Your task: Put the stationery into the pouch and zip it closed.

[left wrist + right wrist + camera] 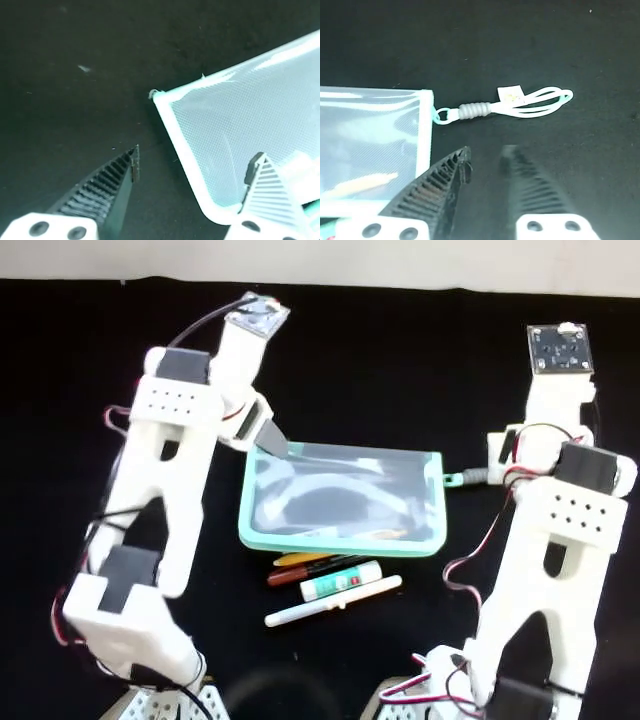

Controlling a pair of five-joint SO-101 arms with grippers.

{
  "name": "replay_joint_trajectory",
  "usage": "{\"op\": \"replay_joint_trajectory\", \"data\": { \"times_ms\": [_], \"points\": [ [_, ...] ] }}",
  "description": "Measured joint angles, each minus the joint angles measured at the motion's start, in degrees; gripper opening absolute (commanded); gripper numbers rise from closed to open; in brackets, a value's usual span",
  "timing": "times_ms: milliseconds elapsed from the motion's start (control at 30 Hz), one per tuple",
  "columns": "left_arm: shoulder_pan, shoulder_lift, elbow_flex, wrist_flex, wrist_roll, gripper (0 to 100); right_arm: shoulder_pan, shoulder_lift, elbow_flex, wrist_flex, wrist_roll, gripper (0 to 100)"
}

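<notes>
1. The mesh pouch [300, 485] looks light and slick. If the left gripper [196, 155] pinches only the mint edging, the corner could slip out and the pouch could skid on the black table [400, 340].
2. The zipper pull cord [520, 102] is thin (just a looped string), so the right gripper [487, 155] might close beside it.
3. The left gripper is wide open and empty, straddling the pouch's corner.
4. The right gripper is partly open and empty, near the cord but apart from it.
5. The glue stick [340, 583], white pen [330, 602] and orange pen [300, 559] lie just outside the pouch's near edge.
</notes>
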Motion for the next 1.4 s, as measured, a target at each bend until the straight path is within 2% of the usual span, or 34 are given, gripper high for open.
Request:
{"op": "replay_joint_trajectory", "data": {
  "times_ms": [200, 433, 767, 1233, 1400],
  "points": [
    [2.2, 8.6, -1.7, 0.0, 0.0, 35, 4.2, 9.5, 0.0, -9.0, 0.0, 23.5],
    [2.2, 14.0, -1.7, 0.0, 0.1, 35, 9.6, 28.7, -2.9, -19.0, -3.1, 23.5],
    [2.4, 16.2, -1.8, -0.2, 0.1, 35, 12.4, 50.4, -20.6, -20.0, -6.2, 23.5],
    [2.4, 17.5, -2.3, -0.2, 0.2, 35, 12.6, 64.4, -33.4, -20.0, -6.2, 23.5],
    [2.4, 17.5, -2.3, -0.1, 0.2, 35, 12.7, 65.3, -36.0, -17.2, -6.2, 23.5]
  ]
}}
